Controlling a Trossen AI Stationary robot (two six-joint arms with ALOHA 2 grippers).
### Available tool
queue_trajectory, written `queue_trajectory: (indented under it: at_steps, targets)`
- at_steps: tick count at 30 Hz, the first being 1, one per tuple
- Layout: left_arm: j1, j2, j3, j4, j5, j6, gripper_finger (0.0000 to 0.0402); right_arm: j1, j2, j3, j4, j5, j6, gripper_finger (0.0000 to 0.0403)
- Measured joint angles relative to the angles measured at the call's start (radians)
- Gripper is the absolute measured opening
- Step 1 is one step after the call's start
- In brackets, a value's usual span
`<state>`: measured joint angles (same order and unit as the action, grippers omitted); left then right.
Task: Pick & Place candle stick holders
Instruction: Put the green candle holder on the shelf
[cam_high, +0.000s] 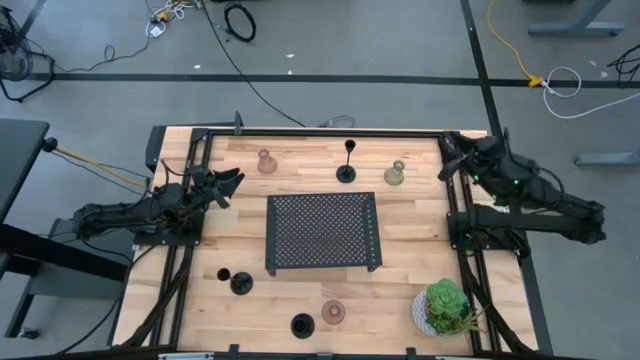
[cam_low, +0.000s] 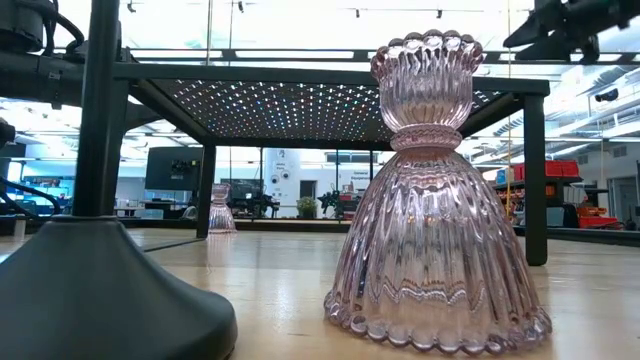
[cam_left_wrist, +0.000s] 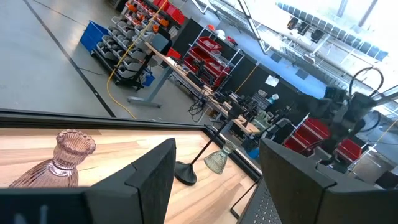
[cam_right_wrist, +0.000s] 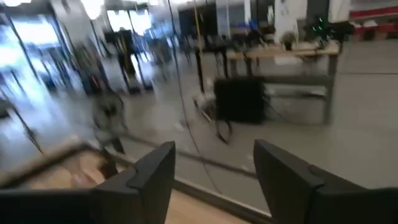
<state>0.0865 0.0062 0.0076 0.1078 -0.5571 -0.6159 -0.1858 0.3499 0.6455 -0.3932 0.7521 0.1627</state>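
Observation:
Six holders stand on their bases on the wooden table. At the far side are a pink glass one, a black one with a thin stem and an olive-green glass one. At the near side are two black ones and a brownish-pink glass one. My left gripper is open and empty, above the table, left of the pink holder. My right gripper is open and empty at the far right corner.
A black perforated tray on legs stands at the table's middle. A green plant in a white pot stands at the near right. Black frame rails run along the table's far, left and right sides.

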Motion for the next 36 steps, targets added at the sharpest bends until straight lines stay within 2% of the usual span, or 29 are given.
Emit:
queue_trajectory:
  at_steps: [4, 7, 15, 18, 29, 36]
  targets:
    - [0.0, 0.0, 0.0, 0.0, 0.0, 0.0, 0.0234, -0.025, 0.104, 0.091, -0.184, 0.0, 0.064, 0.0254]
    - [0.0, 0.0, 0.0, 0.0, 0.0, 0.0, 0.0234, -0.036, 0.161, 0.091, -0.22, -0.01, 0.073, 0.0269]
    - [0.0, 0.0, 0.0, 0.0, 0.0, 0.0, 0.0234, -0.069, 0.264, 0.022, -0.215, -0.016, 0.102, 0.028]
    - [0.0, 0.0, 0.0, 0.0, 0.0, 0.0, 0.0234, -0.084, 0.285, -0.013, -0.198, -0.051, 0.119, 0.0279]
    - [0.0, 0.0, 0.0, 0.0, 0.0, 0.0, 0.0234, -0.123, 0.318, -0.133, -0.111, -0.159, 0.196, 0.0279]
    - [0.0, 0.0, 0.0, 0.0, 0.001, 0.0, 0.0234, -0.123, 0.32, -0.225, -0.022, -0.172, 0.197, 0.0279]
